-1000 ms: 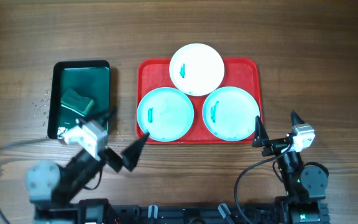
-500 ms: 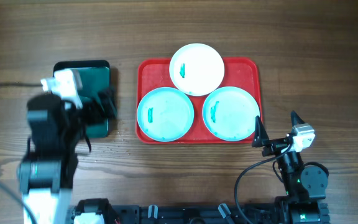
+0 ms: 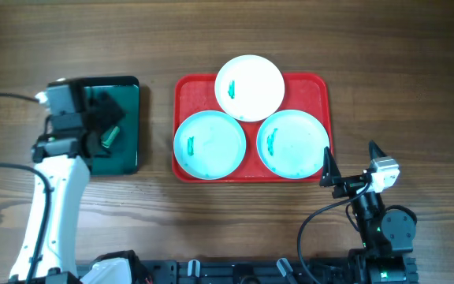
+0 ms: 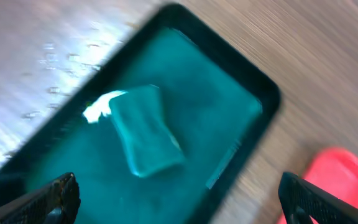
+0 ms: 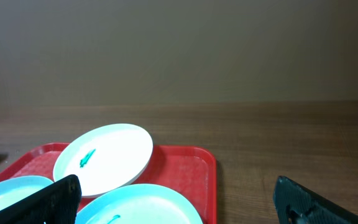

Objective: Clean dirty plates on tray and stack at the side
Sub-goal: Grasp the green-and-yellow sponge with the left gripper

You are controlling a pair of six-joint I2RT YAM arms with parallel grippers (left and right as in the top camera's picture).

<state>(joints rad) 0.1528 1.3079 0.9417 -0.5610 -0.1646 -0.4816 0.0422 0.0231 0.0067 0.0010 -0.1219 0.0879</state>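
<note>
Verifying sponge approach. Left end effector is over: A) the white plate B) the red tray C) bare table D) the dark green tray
D: overhead shows the left end effector above the dark green tray, and its wrist camera looks down on the sponge lying there.

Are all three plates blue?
No, the back plate is white; only the front left plate and front right plate are turquoise.

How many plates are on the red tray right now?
3. The white plate sits at the red tray's far edge; the left turquoise plate and the right turquoise plate lie side by side at its near edge. None appears hidden.
</note>
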